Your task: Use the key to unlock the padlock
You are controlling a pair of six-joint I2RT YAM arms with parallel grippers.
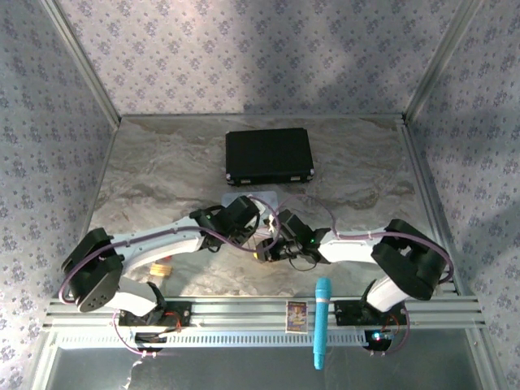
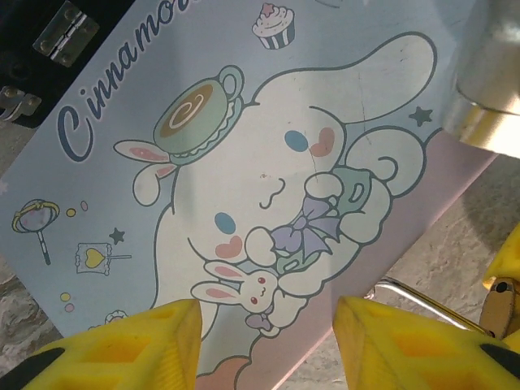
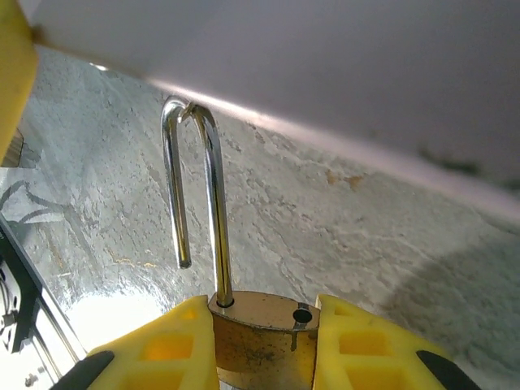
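The padlock [image 3: 262, 345] has a brass body clamped between the yellow fingers [image 3: 171, 349] of my right gripper [image 3: 264, 325], which is shut on it. Its silver shackle [image 3: 213, 211] stands up from one hole. The shackle's free end hangs outside the body, and the other hole [image 3: 302, 314] is bare. In the left wrist view the padlock [image 2: 497, 305] sits at the right edge. My left gripper [image 2: 268, 325] is open above the pastel cartoon tin [image 2: 244, 162], nothing between its fingers. From above, both grippers [image 1: 264, 240] meet at mid-table. The key is hidden.
A black case [image 1: 270, 156] lies behind the tin [image 1: 272, 200]. A small red-and-tan cylinder [image 1: 162, 268] rests near the left arm. A blue tube [image 1: 322, 321] and a small card [image 1: 297, 315] lie on the front rail. Patterned walls enclose the marbled table [image 1: 162, 171].
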